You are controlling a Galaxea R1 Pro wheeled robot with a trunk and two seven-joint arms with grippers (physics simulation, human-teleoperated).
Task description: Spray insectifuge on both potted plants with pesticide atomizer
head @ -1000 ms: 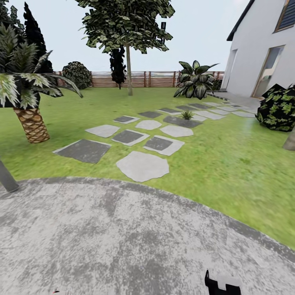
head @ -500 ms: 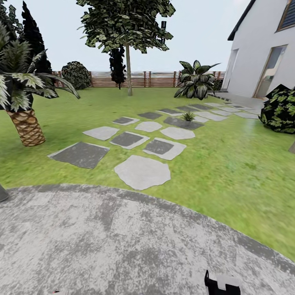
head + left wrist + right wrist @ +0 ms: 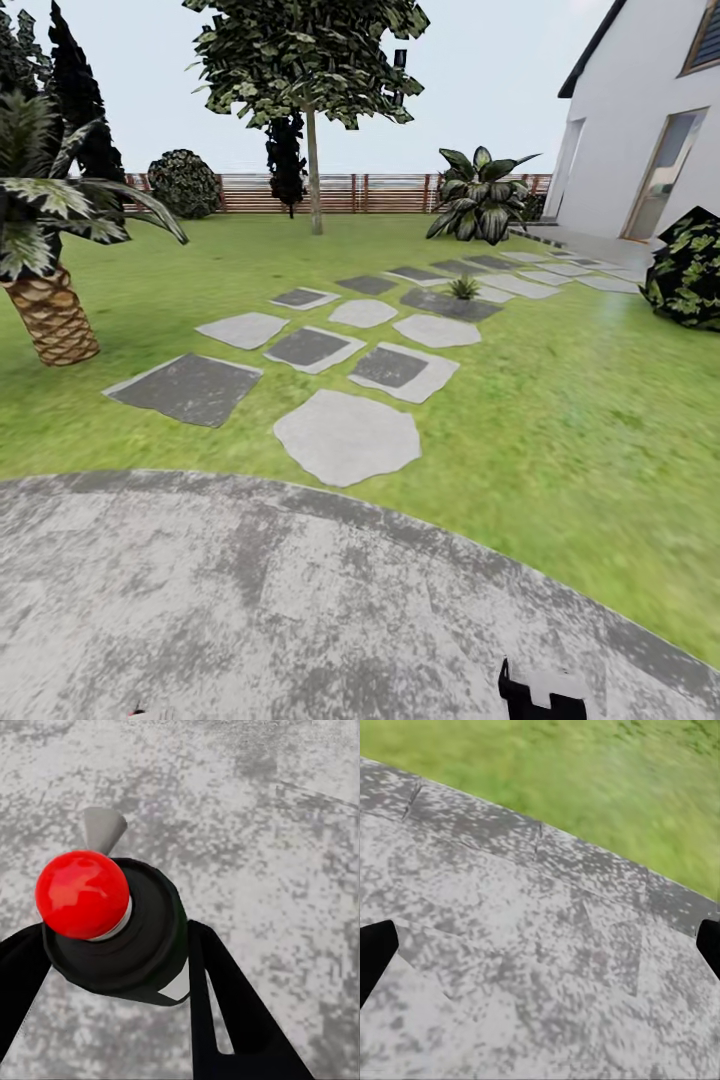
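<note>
The pesticide atomizer (image 3: pixel 146 926), a dark bottle with a white band, a red ball cap and a grey nozzle, sits between the black fingers of my left gripper (image 3: pixel 112 967), which is shut on it above the grey paving. My right gripper (image 3: pixel 541 949) is open, its black fingertips far apart over the patio near the lawn edge. In the head view one potted plant (image 3: pixel 463 288), a small low rosette, stands far ahead on a dark stepping stone. Part of my right arm (image 3: pixel 543 692) shows at the bottom edge.
The grey mottled patio (image 3: pixel 300 600) lies under me, curving into green lawn (image 3: pixel 560 430). Flat stepping stones (image 3: pixel 346 436) lead toward the white house (image 3: pixel 640 130). A palm (image 3: pixel 50 310) stands left, a dark shrub (image 3: pixel 690 270) right, a tree (image 3: pixel 313 120) and brown fence (image 3: pixel 360 193) behind.
The whole head view has shifted: stones and patio edge sit lower, the palm and shrub nearer the edges, and a grey post at the left has left view. The camera moved forward.
</note>
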